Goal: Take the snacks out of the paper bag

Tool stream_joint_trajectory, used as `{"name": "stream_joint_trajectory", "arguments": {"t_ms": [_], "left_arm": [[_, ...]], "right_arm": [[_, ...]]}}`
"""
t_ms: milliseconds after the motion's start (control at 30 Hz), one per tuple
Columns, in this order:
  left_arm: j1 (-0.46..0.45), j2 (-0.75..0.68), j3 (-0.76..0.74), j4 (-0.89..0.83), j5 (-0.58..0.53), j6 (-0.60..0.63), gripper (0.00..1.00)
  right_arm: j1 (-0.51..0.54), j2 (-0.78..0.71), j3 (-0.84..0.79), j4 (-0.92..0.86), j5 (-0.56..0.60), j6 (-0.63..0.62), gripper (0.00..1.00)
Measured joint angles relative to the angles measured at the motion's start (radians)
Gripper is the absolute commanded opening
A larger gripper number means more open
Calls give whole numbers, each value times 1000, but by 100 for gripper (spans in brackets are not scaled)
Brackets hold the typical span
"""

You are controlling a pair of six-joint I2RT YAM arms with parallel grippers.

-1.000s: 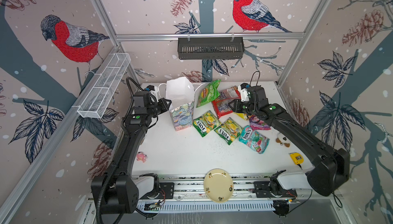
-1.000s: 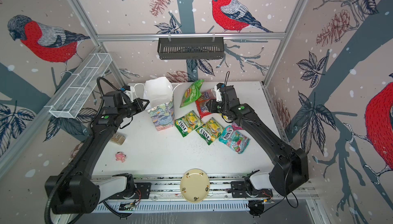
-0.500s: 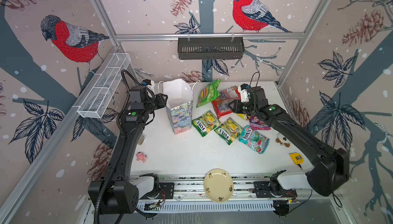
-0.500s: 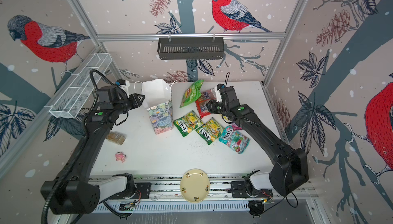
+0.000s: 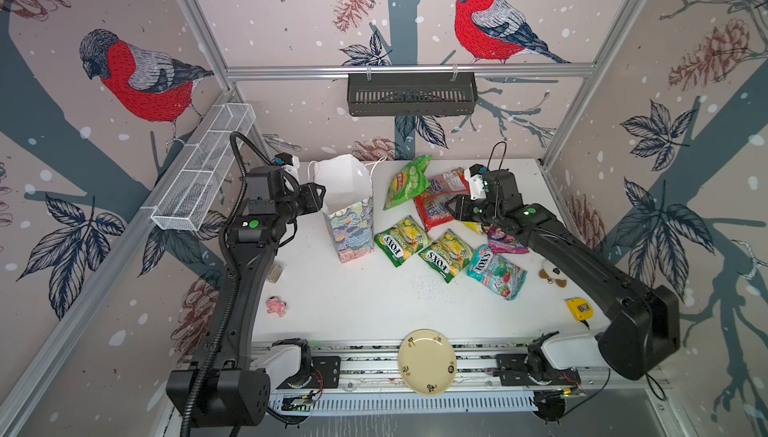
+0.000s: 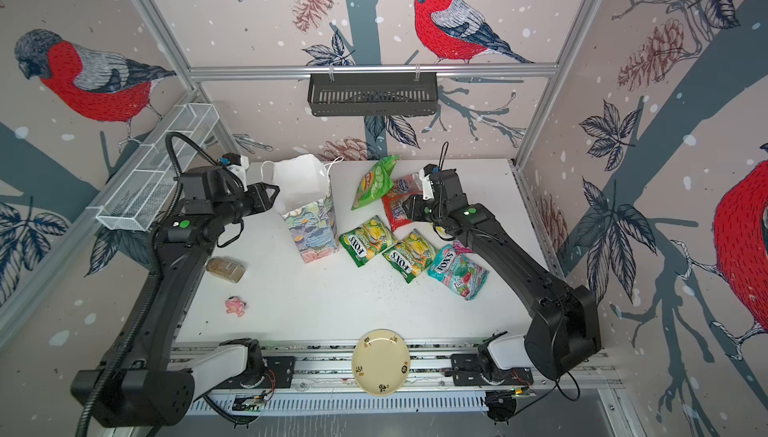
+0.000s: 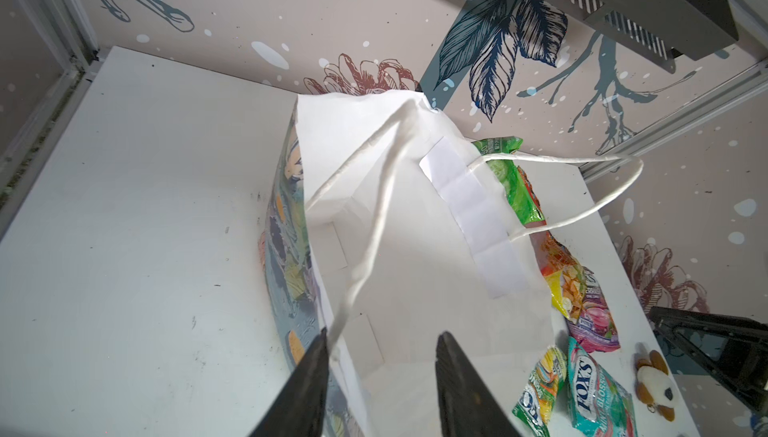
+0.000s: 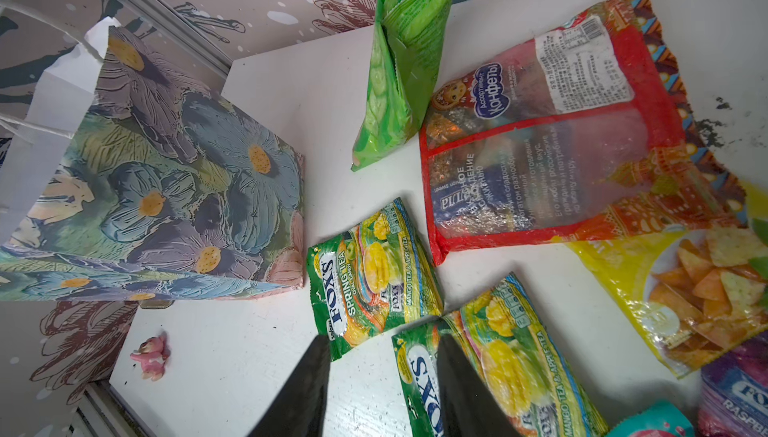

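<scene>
The left tool (image 7: 383, 333) stands partly open, its 2 fingers (image 7: 307, 385) well apart and clamping nothing. The near wall of the bag (image 7: 415, 268) runs up between them, and a cord handle (image 7: 376, 223) touches 1 finger. In both top views this tool (image 5: 318, 198) sits just beside the bag's mouth, on the side facing the worktop's (image 5: 353, 302) left edge.

The right tool (image 8: 383, 337) is also partly open and empty. In a top view it (image 5: 451, 206) hangs over the red packet (image 5: 436, 204); contact cannot be judged.

The bag (image 5: 349, 223) stands upright near the back edge, left of centre. All 7 snacks lie on the worktop to its right. The cucumber packet (image 5: 407, 181) and the red packet are nearest the back edge. The 2 green FOX'S packets (image 5: 401, 239) and the teal packet (image 5: 496, 271) form a row nearer the middle.

The left wrist view shows the bag's white inside. The right wrist view shows the yellow packet (image 8: 685, 285) broadly. The top views show only slivers of it and of the purple packet (image 5: 505, 244) beside the right arm (image 5: 582, 256).
</scene>
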Motion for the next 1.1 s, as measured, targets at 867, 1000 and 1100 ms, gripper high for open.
{"name": "stream_joint_trajectory", "arguments": {"t_ms": [867, 1000, 1100], "left_arm": [[1, -354, -264, 178, -300, 18, 47], [1, -371, -345, 232, -293, -8, 45], [1, -394, -383, 267, -293, -10, 43]], "right_arm": [[-107, -369, -315, 212, 338, -30, 53], [-197, -532, -603, 429, 518, -102, 55], [-318, -608, -784, 599, 558, -149, 57]]}}
